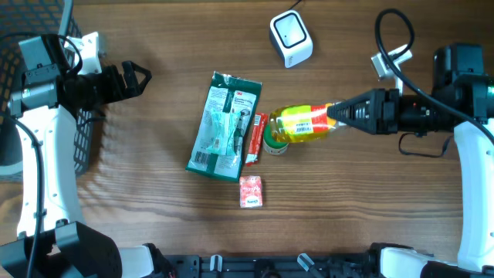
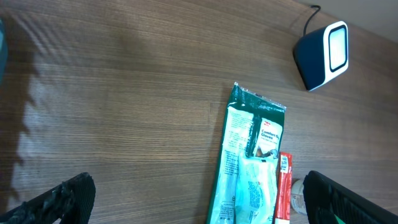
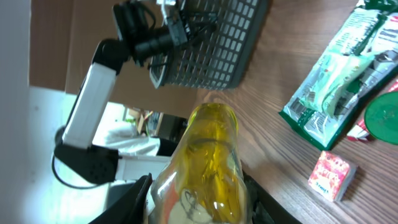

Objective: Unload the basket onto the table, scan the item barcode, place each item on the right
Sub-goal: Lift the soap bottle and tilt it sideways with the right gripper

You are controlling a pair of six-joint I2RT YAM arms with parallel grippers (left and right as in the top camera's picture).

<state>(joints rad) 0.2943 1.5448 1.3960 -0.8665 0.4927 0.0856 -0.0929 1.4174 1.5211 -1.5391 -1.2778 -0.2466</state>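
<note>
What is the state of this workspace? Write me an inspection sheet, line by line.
Surface: wooden table, bare wood, no spills seen.
Job's things: yellow bottle held sideways; white scanner at the far edge, apart from it.
Clutter: green packet; thin red packet beside it; green lid partly hidden by the bottle; small red box.
Grippers: left gripper open, empty; right gripper shut on the bottle.
Cables: black cable looped at the right arm; scanner lead.
Surroundings: black basket at the left edge.
</note>
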